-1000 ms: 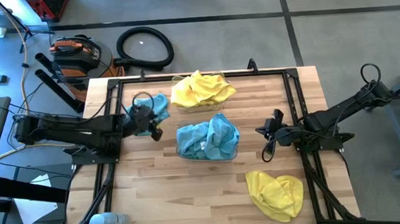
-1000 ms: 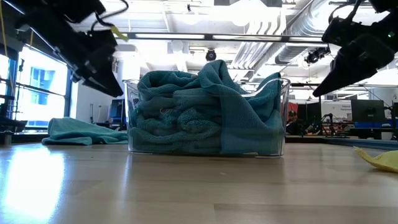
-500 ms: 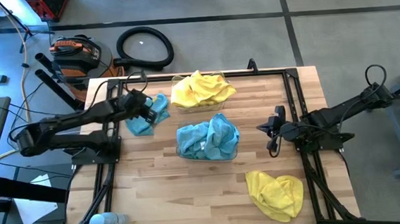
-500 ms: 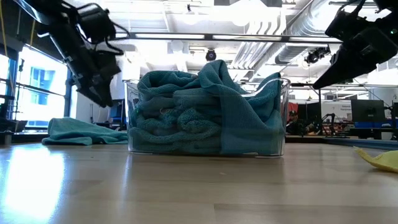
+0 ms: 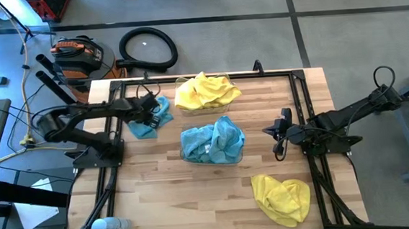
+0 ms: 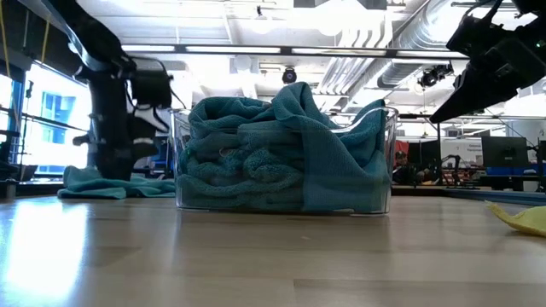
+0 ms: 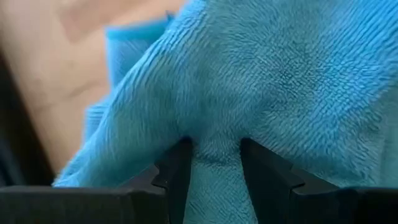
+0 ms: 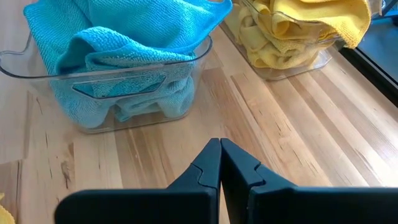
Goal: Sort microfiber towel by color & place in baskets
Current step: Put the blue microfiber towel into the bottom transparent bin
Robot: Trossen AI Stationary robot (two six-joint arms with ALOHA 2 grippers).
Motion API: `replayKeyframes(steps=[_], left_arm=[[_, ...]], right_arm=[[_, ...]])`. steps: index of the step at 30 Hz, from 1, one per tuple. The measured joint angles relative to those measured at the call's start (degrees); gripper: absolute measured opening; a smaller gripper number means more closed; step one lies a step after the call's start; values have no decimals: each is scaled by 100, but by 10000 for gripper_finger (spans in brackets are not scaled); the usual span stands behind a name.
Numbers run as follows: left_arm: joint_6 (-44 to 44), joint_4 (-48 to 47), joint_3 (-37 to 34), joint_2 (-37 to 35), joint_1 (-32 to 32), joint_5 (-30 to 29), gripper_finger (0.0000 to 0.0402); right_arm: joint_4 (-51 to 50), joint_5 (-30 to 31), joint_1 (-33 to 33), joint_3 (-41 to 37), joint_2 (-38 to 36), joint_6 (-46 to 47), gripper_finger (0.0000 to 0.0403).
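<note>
Since a second ago the left pincer has swung away from the blue-filled basket and come down onto the loose blue towel lying beside that basket; its fingers press into the cloth with a fold between them, set apart. The right pincer, on the basket's other side, has drawn fully closed and empty, above the bench. The yellow-filled basket and loose yellow towel lie unchanged.

Blue towels heap over the rim of the clear basket at table centre; yellow towels fill the basket at twelve o'clock. Loose blue towel crumpled at ten o'clock, loose yellow towel at five.
</note>
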Motion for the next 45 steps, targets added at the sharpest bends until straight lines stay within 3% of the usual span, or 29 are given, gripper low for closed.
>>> replayKeyframes(steps=[6,12,16,22,29,37,45], left_arm=[[-428,29,72,693,-41,103,114],[-689,26,97,456,-460,-72,11],[-777,-457,467,-34,-835,173,5],[-873,-1187,1299,-670,-1540,-148,1],[-951,-1894,2576,-796,-2388,-846,1],[-396,-1626,3718,-798,-3242,-1179,0],[510,-333,4211,-799,-3860,-1096,0]], right_arm=[[0,2,0,0,0,102,0],[-22,0,0,0,0,173,0],[-24,1,0,0,1,159,0],[-70,2,0,0,0,219,0],[-116,2,0,-2,2,178,0],[-160,0,0,-2,2,128,0],[-160,0,0,-2,2,111,0]])
